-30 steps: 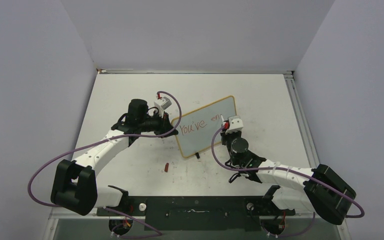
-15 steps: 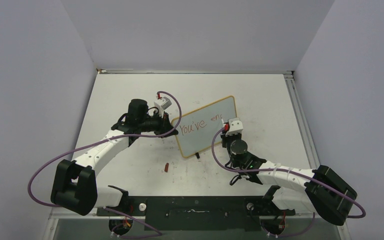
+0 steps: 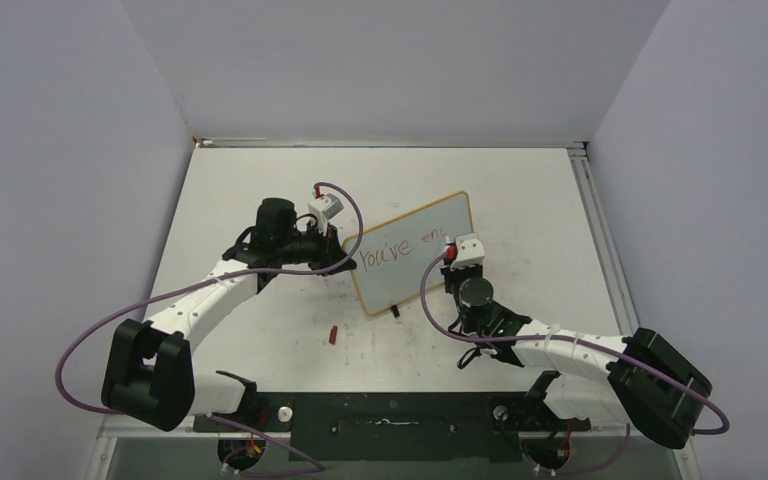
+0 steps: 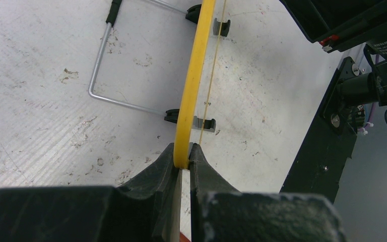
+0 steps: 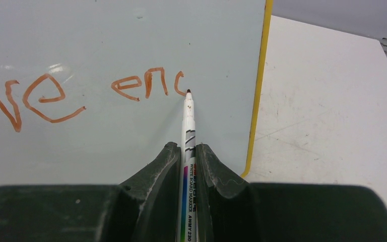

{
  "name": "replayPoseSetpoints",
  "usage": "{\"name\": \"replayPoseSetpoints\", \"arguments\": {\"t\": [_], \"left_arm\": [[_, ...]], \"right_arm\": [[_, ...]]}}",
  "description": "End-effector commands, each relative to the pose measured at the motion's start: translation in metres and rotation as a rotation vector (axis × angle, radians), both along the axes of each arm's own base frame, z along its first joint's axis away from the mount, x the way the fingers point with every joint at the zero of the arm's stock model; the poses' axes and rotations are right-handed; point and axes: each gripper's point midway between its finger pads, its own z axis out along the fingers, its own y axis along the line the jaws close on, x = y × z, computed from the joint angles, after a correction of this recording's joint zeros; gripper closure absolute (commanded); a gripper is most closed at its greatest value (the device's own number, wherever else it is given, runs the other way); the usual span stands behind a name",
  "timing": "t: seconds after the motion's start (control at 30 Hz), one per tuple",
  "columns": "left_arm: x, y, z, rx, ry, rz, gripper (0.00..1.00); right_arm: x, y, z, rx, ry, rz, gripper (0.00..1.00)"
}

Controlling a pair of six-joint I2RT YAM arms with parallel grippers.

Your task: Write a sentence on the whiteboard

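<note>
The whiteboard (image 3: 400, 285) stands tilted on a wire stand, mid-table. My left gripper (image 3: 345, 262) is shut on its left yellow rim (image 4: 194, 75), pinched between the fingertips (image 4: 182, 151). The sentence (image 3: 385, 255) reads "You've" in red, with more letters to its right. In the right wrist view these letters (image 5: 146, 85) read "enc". My right gripper (image 5: 186, 148) is shut on a white marker (image 5: 188, 126). The marker's tip (image 5: 188, 91) sits at the board face, at the foot of the last stroke. In the top view the right gripper (image 3: 447, 262) is at the board's right half.
A small red cap (image 3: 332, 335) lies on the white table in front of the board. The wire stand (image 4: 101, 75) reaches out behind the board. A black mounting plate (image 3: 390, 412) runs along the near edge. Grey walls close in on three sides.
The right gripper has shifted slightly down and left along the board with the marker, and a new red stroke follows "en". The left arm and the board have not moved.
</note>
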Motion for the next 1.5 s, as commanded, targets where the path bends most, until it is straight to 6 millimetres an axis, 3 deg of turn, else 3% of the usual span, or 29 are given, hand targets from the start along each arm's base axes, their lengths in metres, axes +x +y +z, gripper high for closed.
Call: {"name": "replayPoseSetpoints", "arguments": {"t": [0.0, 0.33, 0.63, 1.47], "left_arm": [[-0.005, 0.019, -0.031, 0.126, 0.069, 0.056, 1.00], [-0.005, 0.019, -0.031, 0.125, 0.068, 0.055, 1.00], [-0.005, 0.019, -0.030, 0.126, 0.068, 0.058, 1.00], [-0.005, 0.019, -0.029, 0.123, 0.065, 0.057, 1.00]], "right_arm": [[0.014, 0.011, 0.034, 0.054, -0.080, 0.006, 0.95], [0.012, 0.017, 0.033, 0.047, -0.077, 0.039, 0.95], [0.005, -0.008, 0.042, 0.090, -0.104, -0.039, 0.95], [0.021, 0.006, 0.037, 0.062, -0.095, 0.004, 0.95]]}}
